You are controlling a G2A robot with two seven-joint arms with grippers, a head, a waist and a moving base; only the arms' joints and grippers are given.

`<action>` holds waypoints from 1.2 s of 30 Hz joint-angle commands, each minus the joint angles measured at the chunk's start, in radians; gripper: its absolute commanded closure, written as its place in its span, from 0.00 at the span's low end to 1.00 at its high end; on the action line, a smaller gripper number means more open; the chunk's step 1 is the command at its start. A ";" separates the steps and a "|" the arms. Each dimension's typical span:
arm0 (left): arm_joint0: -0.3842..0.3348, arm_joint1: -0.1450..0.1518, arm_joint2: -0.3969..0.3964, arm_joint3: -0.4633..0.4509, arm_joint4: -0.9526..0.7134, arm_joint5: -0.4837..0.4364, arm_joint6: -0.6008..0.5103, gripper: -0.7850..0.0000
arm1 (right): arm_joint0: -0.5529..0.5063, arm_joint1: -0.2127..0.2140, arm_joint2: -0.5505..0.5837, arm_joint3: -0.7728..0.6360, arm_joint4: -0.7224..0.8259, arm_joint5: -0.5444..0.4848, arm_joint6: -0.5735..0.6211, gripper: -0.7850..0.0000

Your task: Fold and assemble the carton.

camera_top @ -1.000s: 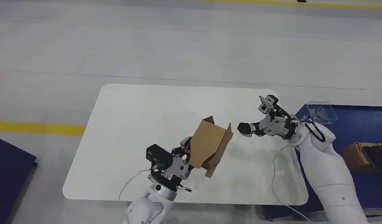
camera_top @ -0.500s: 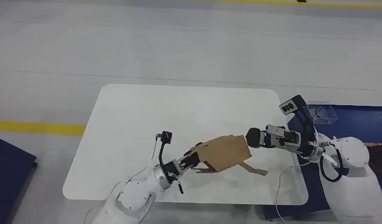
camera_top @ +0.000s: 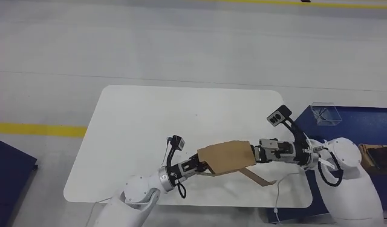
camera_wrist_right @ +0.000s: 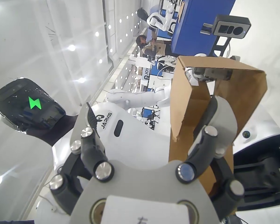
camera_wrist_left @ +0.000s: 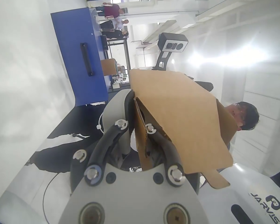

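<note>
The cardboard carton (camera_top: 225, 157) hangs over the front right part of the desk (camera_top: 139, 124), half opened into a sleeve between both arms; the left end effector (camera_wrist_left: 136, 127) is clenched on one wall edge; the right end effector (camera_top: 255, 152) is spread wide, one finger (camera_wrist_right: 218, 117) inside the open mouth, grasping nothing; to square the sleeve well, I think the left must grip firmly while the right presses the wall outward slowly, without tearing; the loose flap (camera_top: 259, 180) comes after
</note>
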 commanded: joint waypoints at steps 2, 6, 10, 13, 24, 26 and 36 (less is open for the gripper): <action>-0.006 -0.004 0.015 0.008 -0.006 -0.001 -0.002 1.00 | 0.006 -0.002 -0.040 0.006 -0.028 0.000 -0.013 0.00; -0.015 -0.009 0.032 0.021 -0.001 0.000 0.002 1.00 | 0.019 -0.004 -0.083 0.016 -0.072 -0.002 -0.037 0.61; -0.022 -0.012 0.038 0.031 0.008 -0.001 0.012 1.00 | 0.030 -0.003 -0.102 0.025 -0.093 0.005 -0.043 1.00; -0.025 -0.013 0.037 0.034 0.018 -0.001 0.020 1.00 | 0.035 0.000 -0.104 0.031 -0.104 0.009 -0.046 1.00; -0.007 -0.003 -0.005 0.003 0.111 0.003 0.087 0.00 | 0.053 0.007 -0.096 0.050 -0.126 0.023 -0.096 1.00; 0.002 0.004 -0.028 -0.020 0.174 -0.008 0.113 0.00 | 0.056 0.004 -0.099 0.068 -0.084 0.075 -0.135 1.00; 0.010 0.011 -0.048 -0.038 0.272 -0.009 0.150 0.00 | 0.048 0.003 -0.101 0.048 -0.089 0.081 -0.197 1.00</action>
